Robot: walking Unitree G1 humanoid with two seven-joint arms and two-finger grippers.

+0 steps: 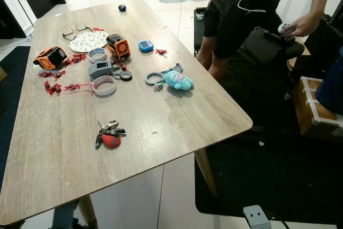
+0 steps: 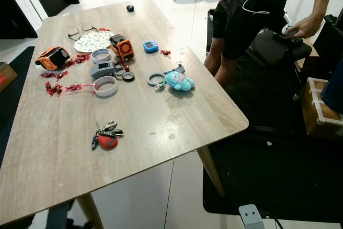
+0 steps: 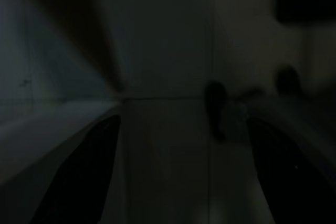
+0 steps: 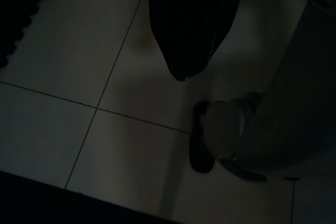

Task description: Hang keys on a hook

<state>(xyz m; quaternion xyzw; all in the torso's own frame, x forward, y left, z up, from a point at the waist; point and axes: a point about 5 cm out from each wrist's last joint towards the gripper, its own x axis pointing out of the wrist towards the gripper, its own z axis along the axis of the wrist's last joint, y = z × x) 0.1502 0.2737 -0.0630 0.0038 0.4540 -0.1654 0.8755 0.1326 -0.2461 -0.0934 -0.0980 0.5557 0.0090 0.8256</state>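
A bunch of keys (image 1: 109, 131) with a round red fob lies on the wooden table (image 1: 177, 116) near its front edge, left of the middle. My left gripper (image 3: 182, 121) is moving over a dim tiled floor, its two black fingers spread wide, so it is open with nothing in it. My right gripper (image 4: 181, 72) also hangs low over floor tiles, with its fingers closed together to a single tip, and it holds nothing. Both grippers are well away from the keys.
Further back on the table lie tape rolls (image 1: 104, 86), a grey gadget (image 1: 102, 69), orange devices (image 1: 118, 46), a teal plush toy (image 1: 178, 81), glasses (image 1: 74, 28) and red scraps. A person (image 1: 241, 9) stands at the far right beside a dark chair (image 1: 265, 46). A black mat (image 1: 268, 181) covers the floor on the right.
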